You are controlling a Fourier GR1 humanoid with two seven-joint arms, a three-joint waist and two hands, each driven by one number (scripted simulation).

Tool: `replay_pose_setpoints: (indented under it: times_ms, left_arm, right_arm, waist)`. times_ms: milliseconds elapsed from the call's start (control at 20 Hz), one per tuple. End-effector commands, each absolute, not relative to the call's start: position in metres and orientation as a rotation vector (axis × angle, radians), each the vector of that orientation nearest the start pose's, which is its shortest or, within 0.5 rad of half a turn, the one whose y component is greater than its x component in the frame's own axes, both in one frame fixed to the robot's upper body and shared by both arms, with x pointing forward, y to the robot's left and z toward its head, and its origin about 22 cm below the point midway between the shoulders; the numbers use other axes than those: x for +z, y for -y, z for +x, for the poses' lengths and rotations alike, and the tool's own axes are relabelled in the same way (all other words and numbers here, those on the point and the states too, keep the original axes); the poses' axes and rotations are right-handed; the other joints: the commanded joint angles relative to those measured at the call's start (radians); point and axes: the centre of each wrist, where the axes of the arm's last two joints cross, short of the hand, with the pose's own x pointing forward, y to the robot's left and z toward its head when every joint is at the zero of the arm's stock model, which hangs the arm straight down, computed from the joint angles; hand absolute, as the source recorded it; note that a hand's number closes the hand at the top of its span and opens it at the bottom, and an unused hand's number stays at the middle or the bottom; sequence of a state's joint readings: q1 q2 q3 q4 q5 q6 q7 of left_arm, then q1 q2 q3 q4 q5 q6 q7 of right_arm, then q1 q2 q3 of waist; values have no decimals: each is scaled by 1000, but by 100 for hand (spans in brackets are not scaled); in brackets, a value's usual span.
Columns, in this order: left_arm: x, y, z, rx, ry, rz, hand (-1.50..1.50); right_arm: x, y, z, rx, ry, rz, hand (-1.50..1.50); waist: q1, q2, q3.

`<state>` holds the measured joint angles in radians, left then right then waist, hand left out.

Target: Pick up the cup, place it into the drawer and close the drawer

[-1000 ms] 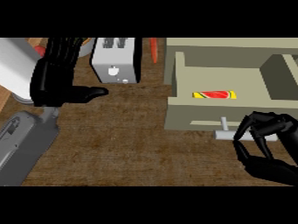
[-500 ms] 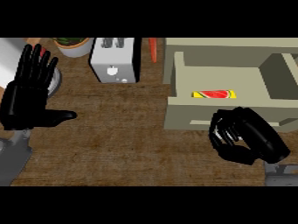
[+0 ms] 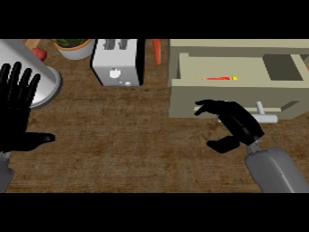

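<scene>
Drawer open at counter's right edge, cup apparently inside. Right hand at drawer front, fingers curled, grasping nothing. Left hand resting, fingers straight. Risk: off-centre push jamming drawer.

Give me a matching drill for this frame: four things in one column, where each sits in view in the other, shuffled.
Things:
1. toaster
2. drawer
3. left robot hand
4. carrot

Places:
A. far left, fingers straight and pointing up
B. right side, pulled open
C. top centre, white, slots facing up
D. between the toaster and the drawer, near the top

Pairs: 1-C, 2-B, 3-A, 4-D
</scene>
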<state>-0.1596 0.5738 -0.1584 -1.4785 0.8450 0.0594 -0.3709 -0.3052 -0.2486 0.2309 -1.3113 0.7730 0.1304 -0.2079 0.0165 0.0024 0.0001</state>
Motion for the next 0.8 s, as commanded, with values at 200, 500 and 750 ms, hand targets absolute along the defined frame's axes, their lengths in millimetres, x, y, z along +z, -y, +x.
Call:
replay_pose_setpoints:
  times_ms: [200,500,750]
  left_arm:
    - [37,-335,266,211,1881,-253,-150]
    - [44,-357,260,192,1881,-283,-150]
    - [45,-329,268,190,1881,-315,-150]
  right_arm:
    - [-23,208,341,1266,1544,-431,-150]
    - [-10,222,390,1230,1516,-382,-150]
    - [6,244,414,1188,1513,-380,-150]
  waist:
    - [-8,0,0]
    - [9,5,1]
    - [31,14,2]
